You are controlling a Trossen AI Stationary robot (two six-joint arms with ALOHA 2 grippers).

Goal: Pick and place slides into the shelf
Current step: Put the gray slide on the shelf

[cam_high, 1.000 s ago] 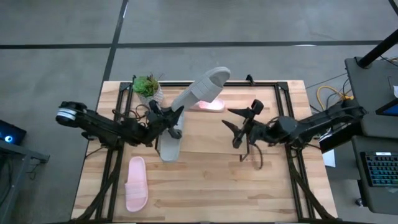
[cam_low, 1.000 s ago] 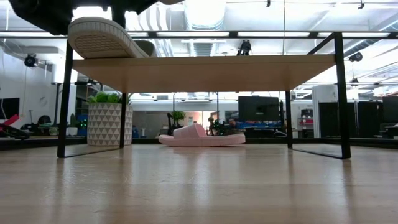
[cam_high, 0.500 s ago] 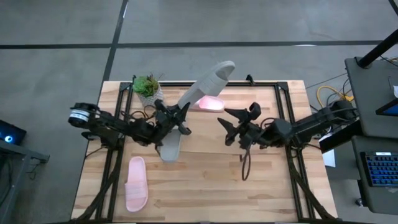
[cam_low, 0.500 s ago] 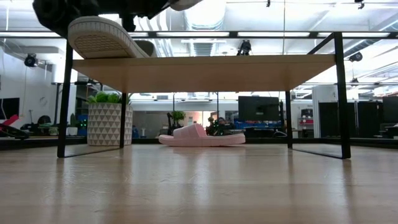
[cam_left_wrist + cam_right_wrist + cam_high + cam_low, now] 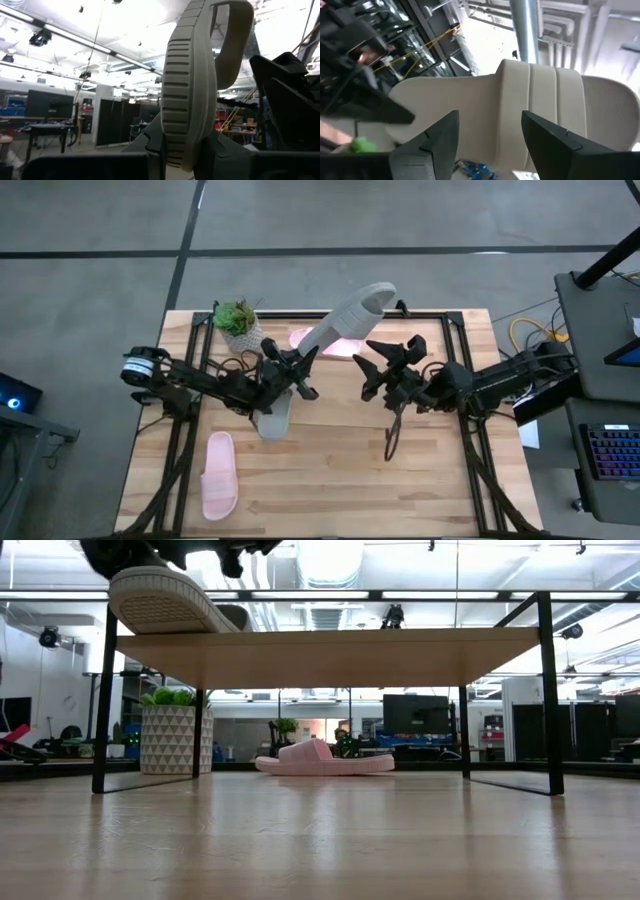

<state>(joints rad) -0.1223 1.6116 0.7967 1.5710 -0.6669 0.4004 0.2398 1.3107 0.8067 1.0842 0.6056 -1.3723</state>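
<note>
Shifted right toward frame centre: left gripper [image 5: 283, 372] clamped on lifted grey slide [image 5: 350, 320], toe now up by shelf [image 5: 452, 330] back edge. Right gripper [image 5: 388, 360] part open, empty, just beside strap. Looks like handover next.

Robotics lab or workshop, exposed ceiling ducts [image 5: 330, 565], monitors [image 5: 415, 712] on benches, keyboard [image 5: 612, 455] beside the table.

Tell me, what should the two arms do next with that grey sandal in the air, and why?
Probably the right gripper should ease forward and close on the soft grey slip-on sandal. The left gripper is shut on the sandal's lower end and holds it raised, strap end toward the other arm; the right gripper's open fingers frame its strap side. That looks like a handover to the right gripper.
</note>
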